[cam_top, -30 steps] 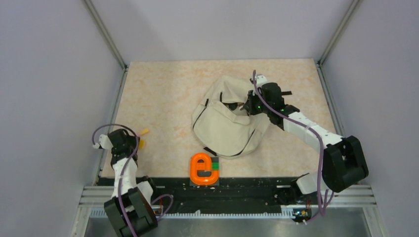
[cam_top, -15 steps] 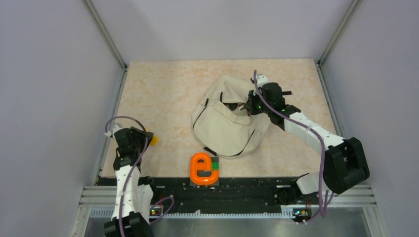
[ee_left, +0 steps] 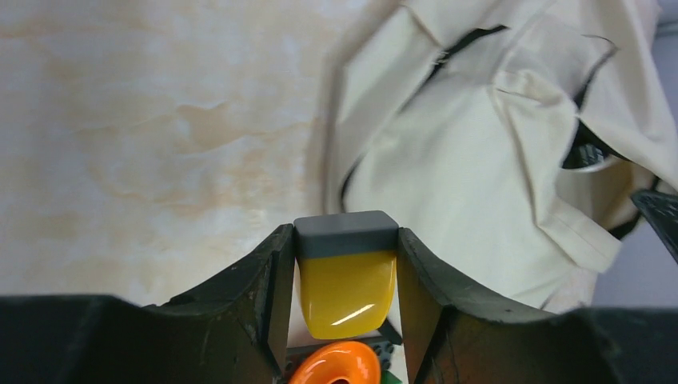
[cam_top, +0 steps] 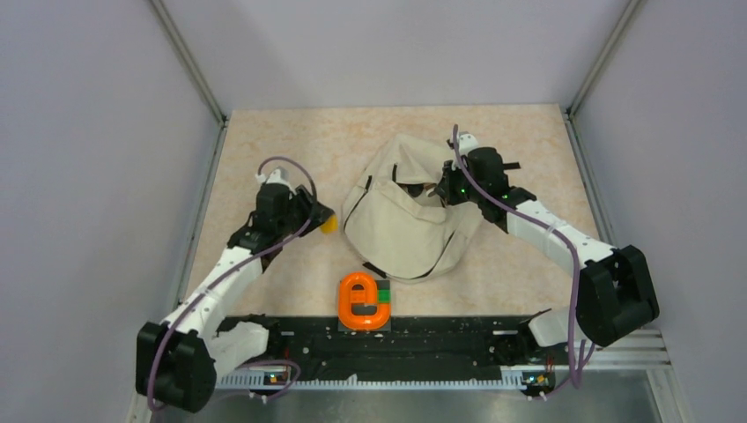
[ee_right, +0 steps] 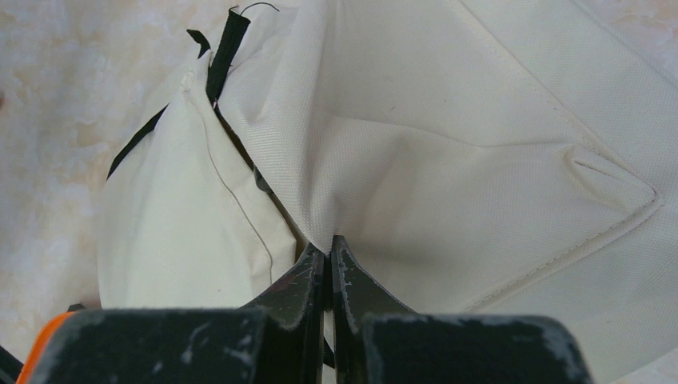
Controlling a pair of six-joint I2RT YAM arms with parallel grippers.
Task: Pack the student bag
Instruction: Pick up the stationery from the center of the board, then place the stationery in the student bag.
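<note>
Large soft cream fabric student bag with black trim and straps lies slumped on the pale marbled table, right of centre, toward the far half. Its opening shows dark inside at the upper right side, next to the right arm's wrist.

Right gripper is at that opening. In the right wrist view its black fingers are pressed together on a fold of the cream cloth, so it is pinching the bag's edge and the fabric pulls taut from that spot.

Left gripper is reached out over the table just left of the bag, apart from it. It pinches a small glossy yellow piece with a flat grey cap, a finger tight against each side, the yellow end pointing outward past the fingertips. From above, only a yellow tip shows at the gripper's end, near the bag's left edge.

Bright orange e-shaped plastic piece sits at the near table edge, just in front of the bag's near side, with a small green block touching its right side.

Whether anything lies inside the bag – cannot tell.
</note>
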